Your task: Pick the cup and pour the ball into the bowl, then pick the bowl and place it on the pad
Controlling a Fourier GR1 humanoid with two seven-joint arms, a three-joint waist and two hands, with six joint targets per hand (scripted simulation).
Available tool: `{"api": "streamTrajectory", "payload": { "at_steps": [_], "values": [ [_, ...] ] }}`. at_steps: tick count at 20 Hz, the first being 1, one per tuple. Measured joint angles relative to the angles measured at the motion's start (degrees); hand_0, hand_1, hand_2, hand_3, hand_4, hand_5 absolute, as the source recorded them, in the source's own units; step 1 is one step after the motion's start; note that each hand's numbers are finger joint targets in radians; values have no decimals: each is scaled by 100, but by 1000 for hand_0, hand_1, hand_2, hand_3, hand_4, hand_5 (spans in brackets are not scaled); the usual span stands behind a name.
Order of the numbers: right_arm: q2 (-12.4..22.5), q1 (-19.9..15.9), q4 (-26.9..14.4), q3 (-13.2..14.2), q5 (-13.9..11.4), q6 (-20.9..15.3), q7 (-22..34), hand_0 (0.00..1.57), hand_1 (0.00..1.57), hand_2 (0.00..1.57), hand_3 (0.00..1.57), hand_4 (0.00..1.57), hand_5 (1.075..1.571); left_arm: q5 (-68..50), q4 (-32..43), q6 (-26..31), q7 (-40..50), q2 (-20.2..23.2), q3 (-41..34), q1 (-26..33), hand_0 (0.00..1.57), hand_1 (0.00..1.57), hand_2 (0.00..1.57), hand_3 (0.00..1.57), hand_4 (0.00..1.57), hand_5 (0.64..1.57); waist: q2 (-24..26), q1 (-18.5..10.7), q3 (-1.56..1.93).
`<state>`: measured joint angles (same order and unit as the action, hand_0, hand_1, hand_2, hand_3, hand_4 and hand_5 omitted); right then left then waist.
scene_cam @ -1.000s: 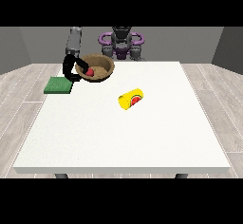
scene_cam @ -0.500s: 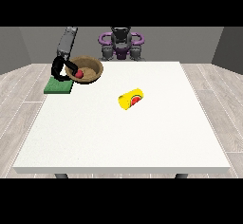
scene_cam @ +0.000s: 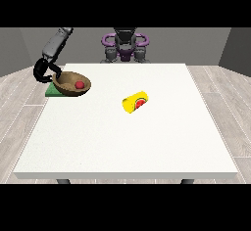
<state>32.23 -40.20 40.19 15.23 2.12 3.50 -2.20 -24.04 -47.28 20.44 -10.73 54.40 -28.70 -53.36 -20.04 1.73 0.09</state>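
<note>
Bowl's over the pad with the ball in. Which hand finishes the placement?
The robot's right, the hand at the view's left: it already grips the bowl at its rim, over the green pad. The other hand isn't visible near the table.

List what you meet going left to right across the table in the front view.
hand → bowl with the ball inside → cup. The pad lies partly under the bowl, so its place in the order is unclear.

Hand at the view's left (scene_cam: 43, 71) grips bowl (scene_cam: 71, 84) over pad (scene_cam: 53, 91).
</note>
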Motion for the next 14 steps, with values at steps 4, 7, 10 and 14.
{"api": "streamTrajectory", "payload": {
  "at_steps": [4, 7, 10, 14],
  "values": [
    [180, -88, -294, 201, 116, 173, -226, 1571, 1571, 1571, 701, 1291, 1551, -31, -144, -54, 3, 65, -7, -26, 0, 0, 0, 0, 158, 1532, -210, -66, -1],
    [474, -183, -559, 334, 111, 295, -509, 1571, 1571, 1571, 465, 1278, 1552, -97, -407, -172, 109, 99, -13, -124, 0, 0, 0, 0, 49, 1537, -436, -113, 2],
    [687, -223, -856, 433, 92, 403, -815, 1571, 1571, 1571, 321, 1282, 1556, -219, -725, -246, 319, 120, -10, -187, 0, 0, 0, 0, 0, 1532, -585, -184, 6],
    [863, -197, -1145, 495, 54, 522, -1094, 1571, 1571, 1571, 531, 1274, 1564, -375, -981, -280, 532, 149, -41, -152, 0, 0, 0, 0, 0, 1532, -599, -232, 5]
  ]
}}
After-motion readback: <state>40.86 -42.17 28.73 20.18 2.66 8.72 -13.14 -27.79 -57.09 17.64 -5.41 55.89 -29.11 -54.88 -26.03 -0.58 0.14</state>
